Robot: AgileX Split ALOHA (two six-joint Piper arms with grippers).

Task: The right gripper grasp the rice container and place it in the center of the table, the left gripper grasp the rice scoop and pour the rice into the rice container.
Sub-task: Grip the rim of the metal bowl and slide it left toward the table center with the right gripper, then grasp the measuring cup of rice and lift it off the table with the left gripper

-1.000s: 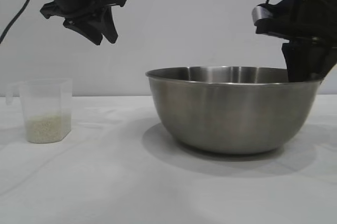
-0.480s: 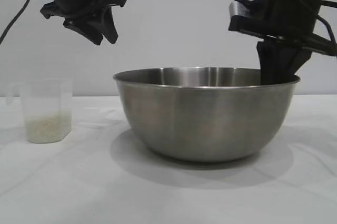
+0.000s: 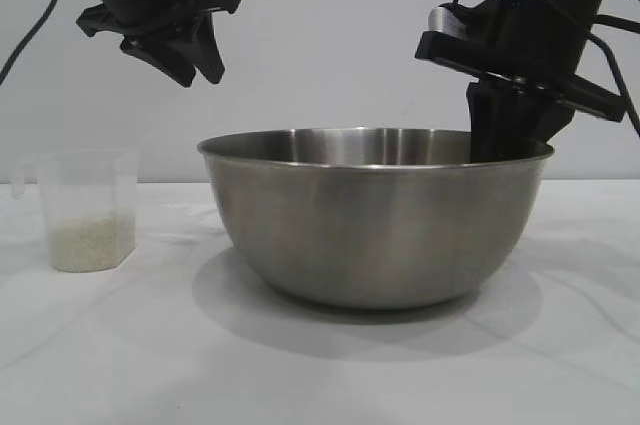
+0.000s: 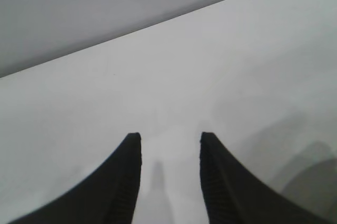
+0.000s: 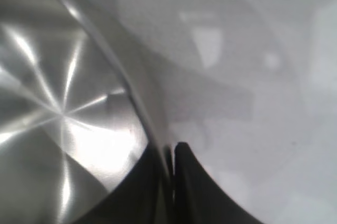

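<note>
- Since the earlier frames, the rice container point(image 3: 375, 217) has shifted leftward across the table point(image 3: 150, 345), and the right gripper point(image 3: 500, 140) has travelled with it.
- Rice container now stands roughly mid-table, resting flat on its base.
- Rice scoop point(image 3: 87, 208) stands upright well to the left of the container, apart from it, with rice point(image 3: 90, 243) lying shallow in its bottom.
- Right gripper is clamped on the container's far right rim point(image 5: 152, 124), one finger inside, one outside.
- Left gripper point(image 3: 195, 60) hangs high above the gap between scoop and container, fingers point(image 4: 126, 176) parted, holding nothing.
</note>
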